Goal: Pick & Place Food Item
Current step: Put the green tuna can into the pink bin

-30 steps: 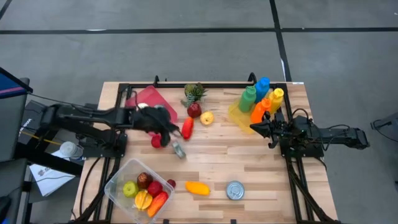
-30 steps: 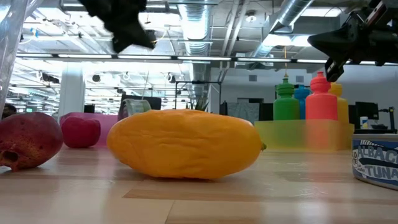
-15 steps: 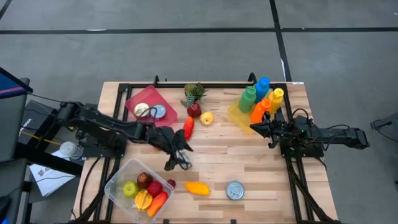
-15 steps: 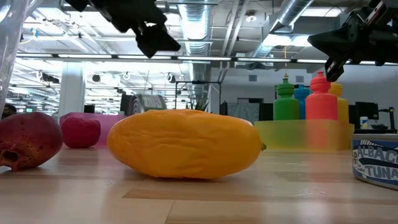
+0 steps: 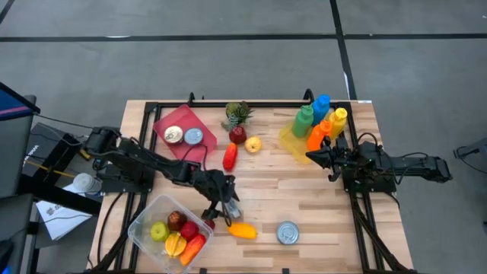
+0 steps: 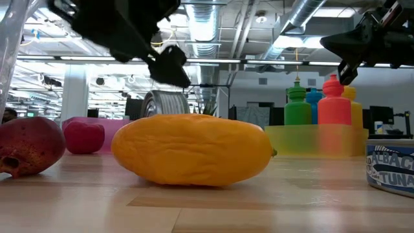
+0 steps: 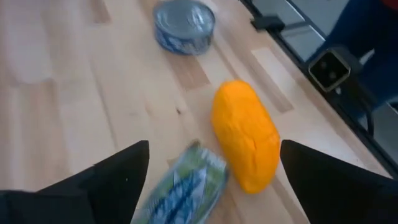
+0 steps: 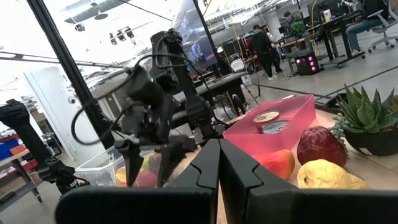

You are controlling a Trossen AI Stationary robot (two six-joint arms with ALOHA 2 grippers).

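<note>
Grey concrete floor (image 5: 228,53) crossed by dark seam lines. Open ceiling with silver ducts (image 6: 207,29) and strip lights. White column (image 6: 75,94) at back. Desks (image 8: 329,25) with seated people (image 8: 258,46) across the room.

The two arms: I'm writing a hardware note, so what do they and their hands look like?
Both arms are dark, jointed links with black cables trailing toward their bases. The left hand and right hand each end in two flat, tapered black fingers. No markings can be made out.
</note>
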